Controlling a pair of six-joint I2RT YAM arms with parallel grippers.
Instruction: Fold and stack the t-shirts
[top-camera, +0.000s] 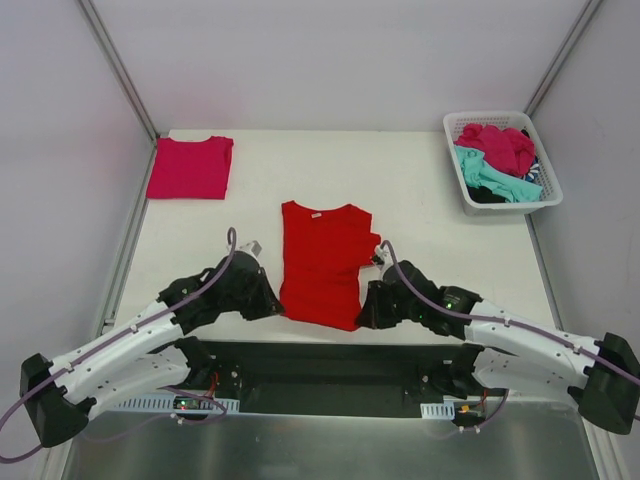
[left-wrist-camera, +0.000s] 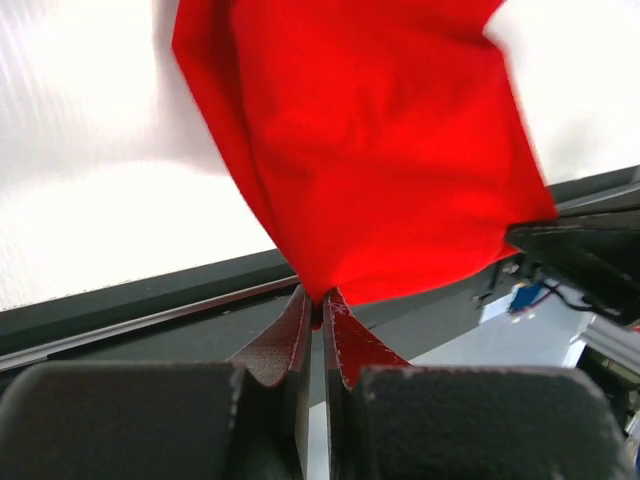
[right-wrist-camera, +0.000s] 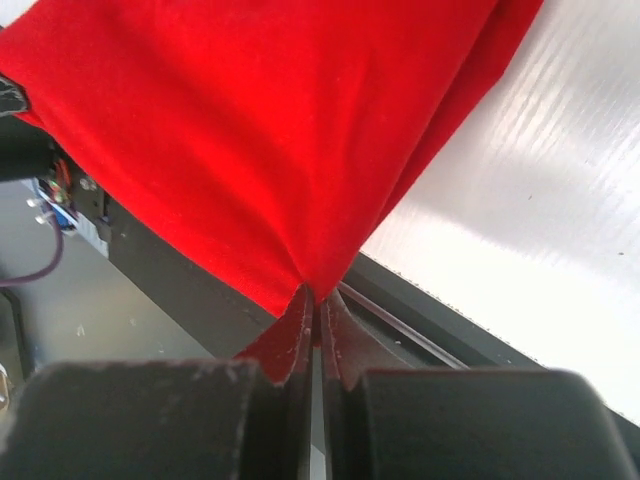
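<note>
A bright red t-shirt lies lengthwise in the middle of the table, sleeves folded in, collar toward the far side. My left gripper is shut on its near left hem corner, and the cloth fans out from the closed fingertips. At the near right corner my right gripper is shut on the hem too, with red cloth pulled taut from its pinched tips. A folded magenta-pink t-shirt rests at the far left of the table.
A white lattice basket at the far right corner holds magenta, teal and dark shirts. The table's dark near edge runs just behind both grippers. White walls close in the sides and back.
</note>
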